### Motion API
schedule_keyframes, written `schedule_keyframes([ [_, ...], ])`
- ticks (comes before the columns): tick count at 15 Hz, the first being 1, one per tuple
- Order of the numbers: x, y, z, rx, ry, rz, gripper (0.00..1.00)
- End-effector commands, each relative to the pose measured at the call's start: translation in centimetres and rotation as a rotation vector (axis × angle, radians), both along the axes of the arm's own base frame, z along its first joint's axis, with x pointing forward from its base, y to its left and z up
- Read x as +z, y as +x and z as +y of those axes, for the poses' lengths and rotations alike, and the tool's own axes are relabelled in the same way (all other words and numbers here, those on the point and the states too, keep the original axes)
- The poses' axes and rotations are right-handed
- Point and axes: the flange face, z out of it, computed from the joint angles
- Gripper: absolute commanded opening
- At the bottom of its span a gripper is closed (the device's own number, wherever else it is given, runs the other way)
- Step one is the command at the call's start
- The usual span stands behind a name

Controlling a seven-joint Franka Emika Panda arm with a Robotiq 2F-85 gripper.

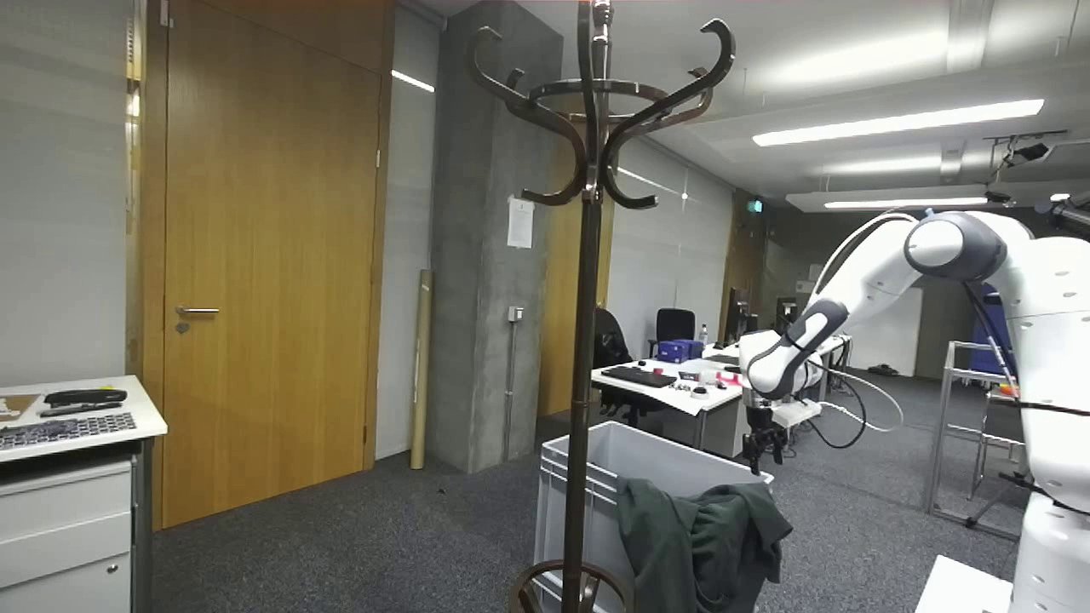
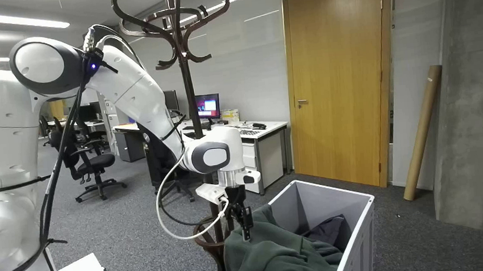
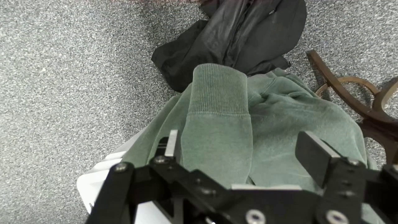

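Gray bin [image 2: 328, 199], green sweatshirt [image 2: 271, 245] slung over its edge, part inside, part hanging outside; probably light for its bulk, soft, limp, not fragile, grippy rather than slippery; likely sags and drags when lifted; gripper [image 3: 241, 147] spread wide, nothing pinched, pointing down, very near sweatshirt, contact unclear; sleeve [image 3: 216, 143] shows between its fingers [image 3: 312, 157] in wrist view, loose cloth there seems good hold; ribbed cuff [image 3: 219, 88], likely thicker and springier, lies past fingers

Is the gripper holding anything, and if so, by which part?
Nothing is held: the gripper stands open, its jaws wide apart over the green garment.
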Motion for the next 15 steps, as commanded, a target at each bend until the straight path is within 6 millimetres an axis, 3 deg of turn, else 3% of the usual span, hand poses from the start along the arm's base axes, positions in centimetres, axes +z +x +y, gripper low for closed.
schedule_keyframes([
  [1,-0.9,-2.5,-0.9,0.036,0.008,-0.034,1.0],
  [7,-4.2,-3.5,-3.1,0.161,0.008,-0.144,1.0],
  [15,-8.2,-3.5,-2.7,0.327,0.048,-0.157,1.0],
])
